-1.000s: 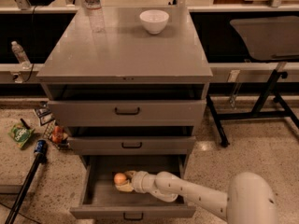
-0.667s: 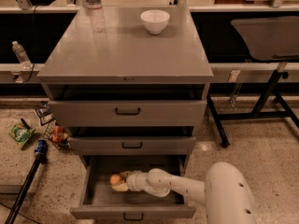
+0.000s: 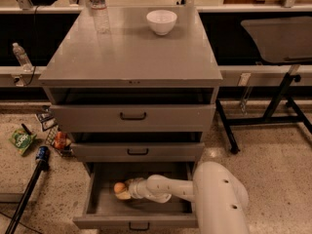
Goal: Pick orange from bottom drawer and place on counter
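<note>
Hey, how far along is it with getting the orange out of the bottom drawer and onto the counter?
Done: the bottom drawer is open. In hand: the tool is inside it, right at the orange; whether it has a grip I cannot tell. Left: lift the orange out and set it on the counter, which holds a white bowl and a bottle but no orange.

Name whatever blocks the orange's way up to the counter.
The gripper is at the orange in the bottom drawer. The middle drawer and top drawer project above; bowl and bottle sit far back on the counter.
</note>
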`<state>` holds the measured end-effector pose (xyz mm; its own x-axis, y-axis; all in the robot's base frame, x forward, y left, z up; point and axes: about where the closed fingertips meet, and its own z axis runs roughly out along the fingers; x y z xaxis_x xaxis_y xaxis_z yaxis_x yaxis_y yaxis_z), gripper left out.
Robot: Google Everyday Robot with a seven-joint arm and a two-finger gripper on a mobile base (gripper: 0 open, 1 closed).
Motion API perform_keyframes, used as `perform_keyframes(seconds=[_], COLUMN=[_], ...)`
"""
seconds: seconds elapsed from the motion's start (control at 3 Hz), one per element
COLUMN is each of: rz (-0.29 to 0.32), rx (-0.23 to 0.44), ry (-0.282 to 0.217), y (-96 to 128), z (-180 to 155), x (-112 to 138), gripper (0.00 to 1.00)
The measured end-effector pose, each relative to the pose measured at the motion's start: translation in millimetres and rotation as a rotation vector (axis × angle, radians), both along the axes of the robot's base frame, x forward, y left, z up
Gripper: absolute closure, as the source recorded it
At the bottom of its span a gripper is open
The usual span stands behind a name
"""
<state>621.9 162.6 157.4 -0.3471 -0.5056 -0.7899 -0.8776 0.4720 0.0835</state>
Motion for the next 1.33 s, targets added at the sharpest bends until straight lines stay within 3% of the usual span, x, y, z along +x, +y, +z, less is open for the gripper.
perform_keyframes(seconds=[0.67,1.0,1.33], rz=[-0.043,-0.067,-0.076], rx=[-0.088,-0.088,-0.053], ry=[0.026,0.023,0.008], y=[0.4,-6.8,-21.9], z=[-19.0,-17.8,-5.1], x=[7.3,5.2,-4.0], gripper=[0.36,0.13,0.00])
